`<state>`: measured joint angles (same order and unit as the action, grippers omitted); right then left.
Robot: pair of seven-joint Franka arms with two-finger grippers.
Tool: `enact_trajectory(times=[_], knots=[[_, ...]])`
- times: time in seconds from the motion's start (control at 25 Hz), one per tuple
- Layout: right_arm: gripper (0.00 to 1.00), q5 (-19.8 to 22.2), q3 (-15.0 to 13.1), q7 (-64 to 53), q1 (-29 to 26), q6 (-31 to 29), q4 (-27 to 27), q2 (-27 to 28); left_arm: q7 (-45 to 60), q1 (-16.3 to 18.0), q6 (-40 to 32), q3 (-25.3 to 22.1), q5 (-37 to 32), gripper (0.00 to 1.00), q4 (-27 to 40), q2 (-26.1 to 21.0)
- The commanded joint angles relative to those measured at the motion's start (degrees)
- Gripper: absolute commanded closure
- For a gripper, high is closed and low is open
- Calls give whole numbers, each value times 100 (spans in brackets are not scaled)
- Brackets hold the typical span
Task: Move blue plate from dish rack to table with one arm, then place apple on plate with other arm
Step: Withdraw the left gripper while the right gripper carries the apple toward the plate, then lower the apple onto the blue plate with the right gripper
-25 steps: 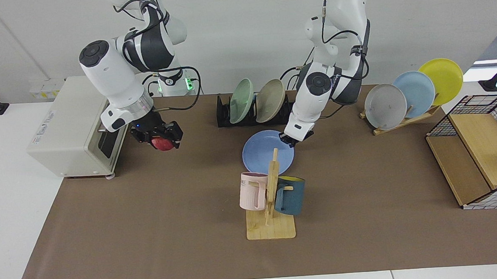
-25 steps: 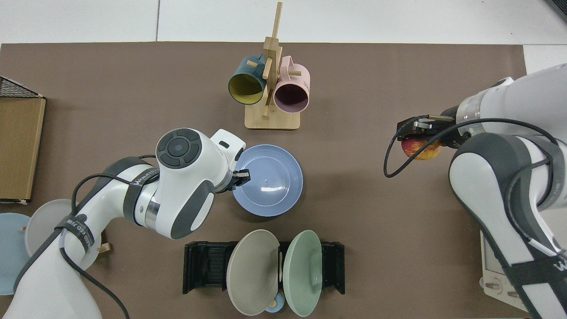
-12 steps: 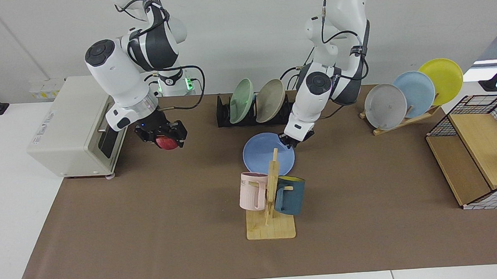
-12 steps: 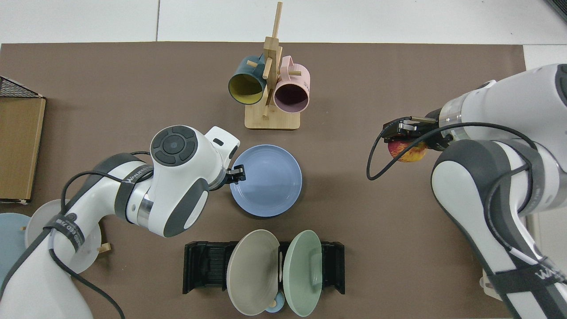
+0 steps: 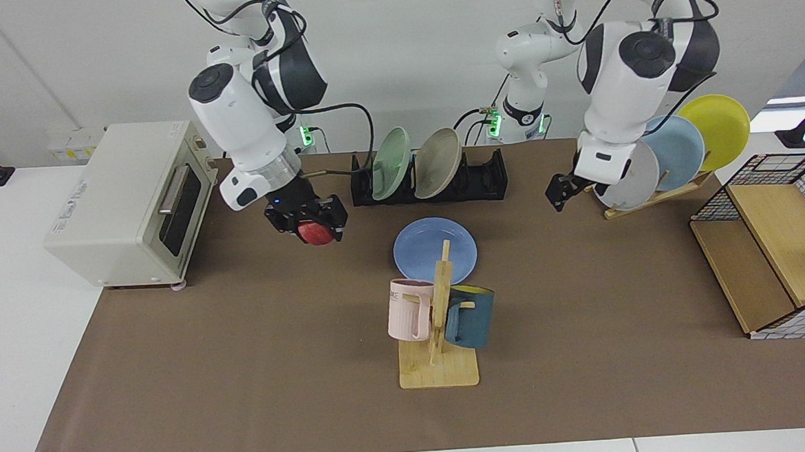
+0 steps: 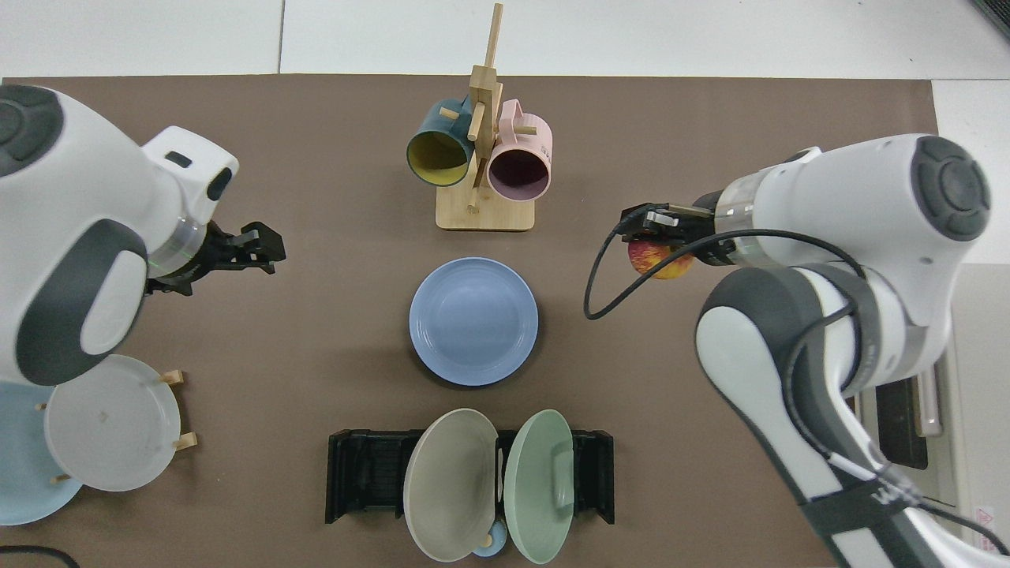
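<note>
While the round periwinkle-blue plate (image 5: 435,250) (image 6: 474,320) lies flat on the brown mat of the white table (image 5: 243,344) (image 6: 671,110), here is the state of play:

Plate facing: hollow side up, round, so no long axis to call.
Plate position: mid-mat, between the low black slotted dish rack (image 5: 429,178) (image 6: 469,476) and the light wooden mug tree (image 5: 439,334) (image 6: 483,150), apart from both grippers.
Plate look: matte, shallow, bare inside.
Dish rack contents: a pale green plate (image 5: 391,163) (image 6: 540,485) and a beige plate (image 5: 438,162) (image 6: 450,483), both on edge, leaning.
Mug tree contents: a pink mug (image 5: 409,308) (image 6: 518,162) and a dark teal mug (image 5: 468,316) (image 6: 439,149).
Apple: the small red apple with a yellow patch (image 5: 316,234) (image 6: 660,259) sits up off the mat, well apart from the plate.
Right gripper (image 5: 309,219) (image 6: 661,237): fingers clamped on the apple, near the cream toaster oven (image 5: 122,203).
Left gripper (image 5: 562,191) (image 6: 254,248): carrying nothing, fingers parted, above the mat beside the slanted wooden stand with its grey plate (image 5: 628,173) (image 6: 110,422).
</note>
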<state>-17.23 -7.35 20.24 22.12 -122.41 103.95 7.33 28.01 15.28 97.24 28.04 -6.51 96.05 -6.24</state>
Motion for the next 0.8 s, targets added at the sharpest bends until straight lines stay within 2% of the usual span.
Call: enact_trajectory(times=[0.0,0.08,0.12,0.48,0.6,0.76], knots=[[100,-9,-30,665,529,-555,-59,259,-128,202,-626,-9,-87,0,-517,-27],[100,52,-47,876,731,-573,-130,391,-426,588,-994,61,-44,0,-692,131],[100,131,-47,964,863,-582,-156,470,-662,668,-1196,62,-35,0,-798,210],[100,799,-74,1632,1540,-626,-552,1287,-840,704,-1453,-9,70,0,-1114,343],[100,1071,-74,1922,1690,-775,-604,1534,-867,853,-1725,0,325,0,-1282,343],[100,1178,-65,2072,1822,-863,-604,1727,-876,950,-1848,0,361,0,-1344,351]])
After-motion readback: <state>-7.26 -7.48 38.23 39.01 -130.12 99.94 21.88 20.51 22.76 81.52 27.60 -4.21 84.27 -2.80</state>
